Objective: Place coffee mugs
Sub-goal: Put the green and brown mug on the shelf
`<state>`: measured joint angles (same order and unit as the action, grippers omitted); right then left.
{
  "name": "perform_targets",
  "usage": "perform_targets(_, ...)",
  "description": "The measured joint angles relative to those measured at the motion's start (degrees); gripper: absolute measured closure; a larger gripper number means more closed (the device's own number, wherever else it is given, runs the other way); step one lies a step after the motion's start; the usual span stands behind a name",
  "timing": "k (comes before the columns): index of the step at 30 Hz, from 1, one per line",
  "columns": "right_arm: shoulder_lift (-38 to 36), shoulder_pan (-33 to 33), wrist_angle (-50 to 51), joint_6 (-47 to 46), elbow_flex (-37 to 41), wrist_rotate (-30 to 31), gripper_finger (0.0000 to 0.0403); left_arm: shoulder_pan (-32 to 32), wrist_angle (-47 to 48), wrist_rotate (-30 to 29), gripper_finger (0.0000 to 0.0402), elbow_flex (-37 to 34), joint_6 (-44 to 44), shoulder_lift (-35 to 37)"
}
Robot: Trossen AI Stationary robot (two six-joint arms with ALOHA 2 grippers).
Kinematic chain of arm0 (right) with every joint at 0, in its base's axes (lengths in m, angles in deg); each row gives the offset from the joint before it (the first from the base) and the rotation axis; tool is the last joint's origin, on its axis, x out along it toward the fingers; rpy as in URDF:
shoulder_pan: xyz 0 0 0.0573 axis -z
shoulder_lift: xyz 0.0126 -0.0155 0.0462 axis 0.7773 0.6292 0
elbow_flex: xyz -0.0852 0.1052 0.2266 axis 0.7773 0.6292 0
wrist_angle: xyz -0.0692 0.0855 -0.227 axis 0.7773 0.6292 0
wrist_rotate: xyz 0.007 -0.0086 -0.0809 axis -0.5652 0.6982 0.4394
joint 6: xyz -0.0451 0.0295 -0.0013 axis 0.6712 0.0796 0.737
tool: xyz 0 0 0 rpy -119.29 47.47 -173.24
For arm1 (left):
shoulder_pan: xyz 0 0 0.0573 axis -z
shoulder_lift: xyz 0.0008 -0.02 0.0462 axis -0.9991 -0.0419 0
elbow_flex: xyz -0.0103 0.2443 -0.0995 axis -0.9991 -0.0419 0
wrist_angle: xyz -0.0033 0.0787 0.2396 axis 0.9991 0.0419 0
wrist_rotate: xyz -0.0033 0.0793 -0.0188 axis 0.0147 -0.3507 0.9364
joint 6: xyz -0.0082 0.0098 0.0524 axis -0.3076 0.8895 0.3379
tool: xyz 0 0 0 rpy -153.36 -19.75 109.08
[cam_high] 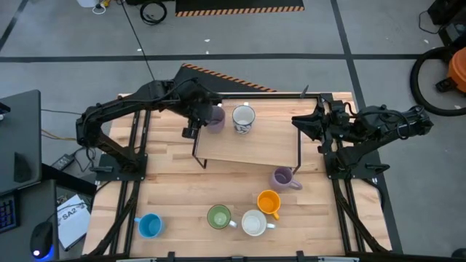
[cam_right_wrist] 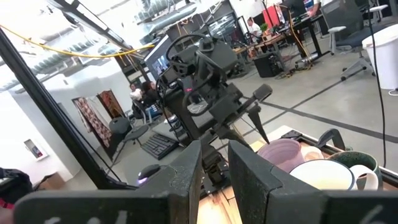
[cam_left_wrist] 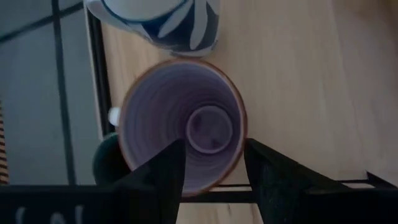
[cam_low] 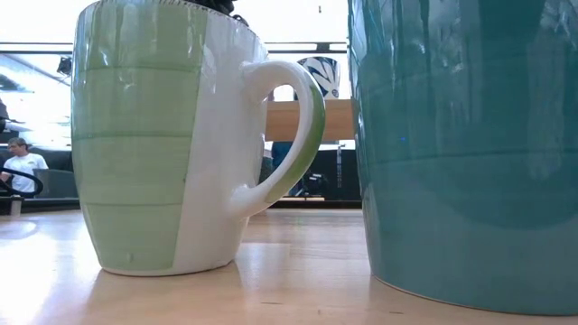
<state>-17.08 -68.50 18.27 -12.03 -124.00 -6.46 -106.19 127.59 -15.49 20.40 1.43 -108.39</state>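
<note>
The left tool (cam_high: pixel 206 118) is held released over the raised shelf (cam_high: pixel 247 149), its fingers (cam_left_wrist: pixel 163 180) spread around the rim of a lavender mug (cam_left_wrist: pixel 183 124) without gripping it. Just beside that mug the patterned white mug (cam_high: pixel 243 118) is stood on the same shelf. The right tool (cam_high: pixel 302 124) is parked at the shelf's right end; whether it is clenched cannot be told. On the surface (cam_high: pixel 182 189) below, a second lavender mug (cam_high: pixel 283 178), orange mug (cam_high: pixel 269 202), white mug (cam_high: pixel 253 223), green mug (cam_high: pixel 218 217) and blue mug (cam_high: pixel 149 225) are set.

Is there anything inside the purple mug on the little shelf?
No. The lavender mug looks empty down to its ringed bottom. The left gripper, fingers open, covers part of its rim. The patterned mug stands beside it.
</note>
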Motion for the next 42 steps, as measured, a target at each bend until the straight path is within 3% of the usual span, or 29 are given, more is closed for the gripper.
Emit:
perform_targets(10,0.0,0.0,0.0,0.4,0.0,0.4,0.0317,-0.9,-1.7,1.3,0.0230,0.0,-3.7,0.3)
perform_targets(15,0.0,0.0,0.0,-0.1,0.0,0.4,0.0317,-5.2,-4.0,1.4,0.0230,0.0,-9.9,1.0)
perform_targets(20,0.0,0.0,0.0,-0.1,0.0,0.4,0.0317,-11.1,-8.0,6.6,0.0230,0.0,-16.4,1.4)
perform_targets(23,0.0,0.0,0.0,-0.1,0.0,0.5,0.0317,-15.2,-8.8,6.7,0.0230,-0.4,-21.7,0.9)
perform_targets(33,0.0,0.1,0.0,0.4,0.0,3.6,0.0317,-23.4,-13.5,7.3,0.0230,-9.2,-37.8,-3.9)
perform_targets(38,0.0,0.6,0.0,-0.5,0.0,3.7,0.0317,-27.3,-20.6,15.7,0.0230,-12.1,-43.8,-5.9)
perform_targets(42,0.0,0.8,0.0,-1.6,0.0,3.7,0.0317,-30.4,-21.6,17.3,0.0230,-12.2,-43.9,-7.6)
